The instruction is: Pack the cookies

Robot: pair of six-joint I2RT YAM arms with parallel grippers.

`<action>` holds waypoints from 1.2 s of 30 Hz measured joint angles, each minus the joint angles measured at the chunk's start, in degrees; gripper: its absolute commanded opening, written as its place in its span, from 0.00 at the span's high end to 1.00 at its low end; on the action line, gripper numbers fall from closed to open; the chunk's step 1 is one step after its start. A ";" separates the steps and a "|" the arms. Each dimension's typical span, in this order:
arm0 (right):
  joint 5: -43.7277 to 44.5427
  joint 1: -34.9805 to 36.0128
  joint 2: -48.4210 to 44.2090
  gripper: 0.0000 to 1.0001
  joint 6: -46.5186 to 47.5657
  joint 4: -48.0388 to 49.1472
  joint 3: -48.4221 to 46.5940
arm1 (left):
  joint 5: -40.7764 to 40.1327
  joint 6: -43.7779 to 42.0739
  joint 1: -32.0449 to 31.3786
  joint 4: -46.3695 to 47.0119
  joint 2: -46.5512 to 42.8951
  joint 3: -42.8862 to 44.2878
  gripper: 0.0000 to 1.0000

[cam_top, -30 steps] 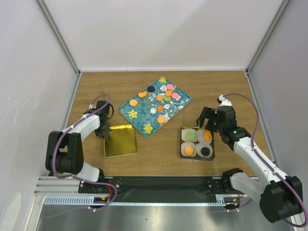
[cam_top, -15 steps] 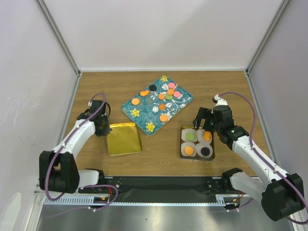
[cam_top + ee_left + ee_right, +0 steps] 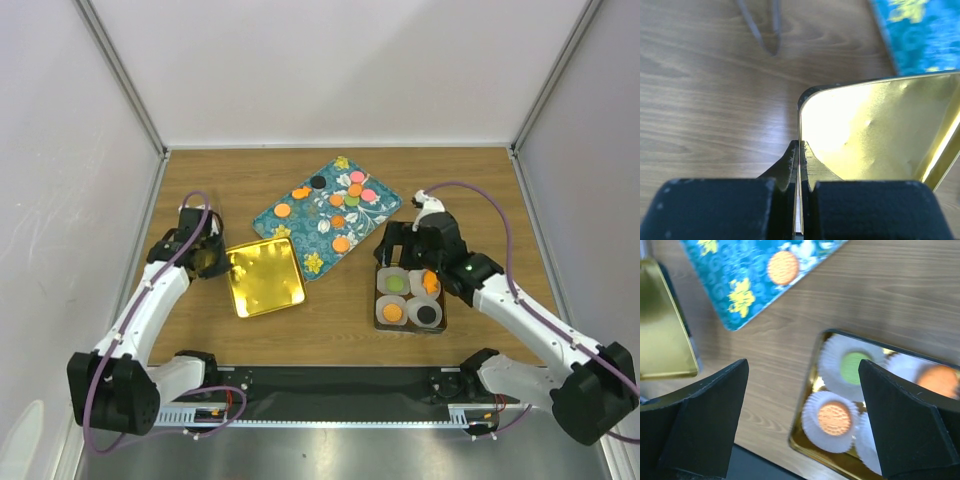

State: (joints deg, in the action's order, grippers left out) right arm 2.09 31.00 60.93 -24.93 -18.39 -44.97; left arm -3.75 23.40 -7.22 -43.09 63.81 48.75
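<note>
Several cookies [image 3: 341,243], orange, pink, green and black, lie on the teal floral tray [image 3: 275,228]. A gold tin [image 3: 441,325] holds paper cups with a green cookie [image 3: 396,284], two orange ones [image 3: 392,313] and a black one [image 3: 426,314]. My left gripper [image 3: 207,258] is shut on the rim of a gold lid [image 3: 266,278]; the left wrist view shows the fingertips [image 3: 791,160] pinching its edge [image 3: 875,130]. My right gripper [image 3: 400,248] is open and empty over the tin's far left; the right wrist view [image 3: 802,370] shows the orange [image 3: 835,417] and green [image 3: 855,367] cookies between its jaws.
The lid's right corner lies close to the tray's near edge [image 3: 735,322]. Yellow flower shapes [image 3: 314,262] are printed on the tray. White walls enclose the table on three sides. The arm bases stand at the near edge.
My left gripper has swung the gold lid right and turned it toward the tray. My right gripper has moved left, from the tin's right side to its far left.
</note>
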 measured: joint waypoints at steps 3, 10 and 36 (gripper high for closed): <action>-0.33 3.10 2.93 0.03 -0.39 0.50 -2.32 | 1.99 0.15 -0.72 0.07 -1.05 1.64 1.00; -3.15 9.29 9.14 0.02 -1.11 2.47 -7.10 | 4.87 1.46 -6.62 0.81 -0.74 5.14 0.99; -19.21 3.93 14.01 0.50 -7.89 7.72 -10.78 | 13.22 8.83 -18.97 16.13 5.75 9.09 0.99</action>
State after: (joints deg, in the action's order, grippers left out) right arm -17.12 34.94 74.94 -32.82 -10.68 -55.75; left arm 9.47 32.23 -26.20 -26.96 69.56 57.84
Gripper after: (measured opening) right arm 0.613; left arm 0.006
